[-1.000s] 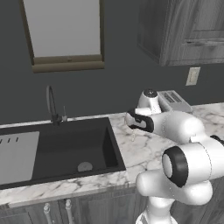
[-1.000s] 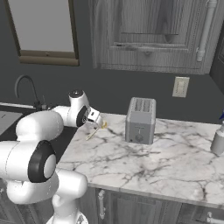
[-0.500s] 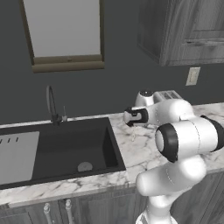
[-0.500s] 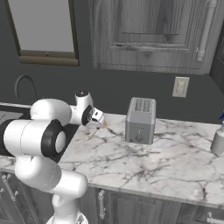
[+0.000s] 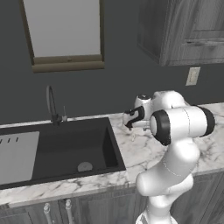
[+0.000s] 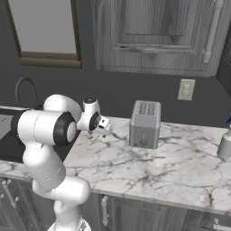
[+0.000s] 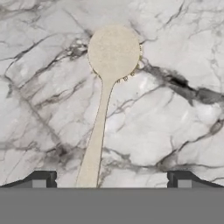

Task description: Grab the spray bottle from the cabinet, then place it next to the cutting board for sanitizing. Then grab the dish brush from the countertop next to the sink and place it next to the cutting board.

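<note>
The dish brush (image 7: 103,109) lies flat on the white marble countertop (image 6: 158,168), a pale-yellow round head with a slender handle. In the hand view its handle runs down between my fingertips (image 7: 41,179), nearer the left one. My gripper (image 7: 111,180) hangs open just above it, jaws wide apart and holding nothing. From the right base the gripper (image 6: 107,129) hovers over the brush (image 6: 94,139), just right of the sink (image 5: 57,148). The spray bottle (image 6: 224,145) stands at the counter's far right edge. The cabinet (image 6: 153,36) above has its doors shut. The cutting board is out of view.
A grey toaster (image 6: 144,124) stands on the counter right of the gripper, below a wall outlet (image 6: 186,89). The dark faucet (image 5: 51,105) rises behind the sink. A window (image 5: 65,33) sits on the wall above.
The arm has swung its elbow round and carried the hand a little to the right and down, over the dish brush. The jaws have stayed open.
</note>
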Motion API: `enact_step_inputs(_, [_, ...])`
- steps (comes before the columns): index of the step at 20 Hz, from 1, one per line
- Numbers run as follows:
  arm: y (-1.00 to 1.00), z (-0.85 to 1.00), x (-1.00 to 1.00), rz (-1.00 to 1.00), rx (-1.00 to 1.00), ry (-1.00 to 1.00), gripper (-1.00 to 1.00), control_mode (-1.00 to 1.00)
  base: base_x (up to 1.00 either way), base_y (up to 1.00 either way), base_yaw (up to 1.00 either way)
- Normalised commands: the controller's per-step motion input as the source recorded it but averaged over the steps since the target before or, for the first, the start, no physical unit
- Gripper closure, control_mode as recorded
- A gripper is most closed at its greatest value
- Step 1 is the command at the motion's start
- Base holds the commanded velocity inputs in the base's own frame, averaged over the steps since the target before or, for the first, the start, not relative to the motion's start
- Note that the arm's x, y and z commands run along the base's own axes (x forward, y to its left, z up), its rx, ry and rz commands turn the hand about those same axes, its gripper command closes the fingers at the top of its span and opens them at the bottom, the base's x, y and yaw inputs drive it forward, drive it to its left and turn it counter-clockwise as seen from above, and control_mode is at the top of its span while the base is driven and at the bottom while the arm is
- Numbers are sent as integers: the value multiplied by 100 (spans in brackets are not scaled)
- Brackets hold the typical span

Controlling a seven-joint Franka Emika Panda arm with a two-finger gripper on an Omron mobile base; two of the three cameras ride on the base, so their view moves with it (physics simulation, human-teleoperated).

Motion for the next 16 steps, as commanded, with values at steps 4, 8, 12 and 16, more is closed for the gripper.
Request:
enact_step_inputs(4, [-2, -17, 42, 0, 0, 3, -100, -100, 0, 0, 0])
enact_step_inputs(8, [0, -3, 39, 0, 0, 2, -100, -100, 0, 0, 0])
enact_step_inputs(12, [0, -12, 39, 0, 0, 4, -100, -100, 0, 0, 0])
enact_step_inputs(16, [0, -19, 36, 0, 0, 6, -100, -100, 0, 0, 0])
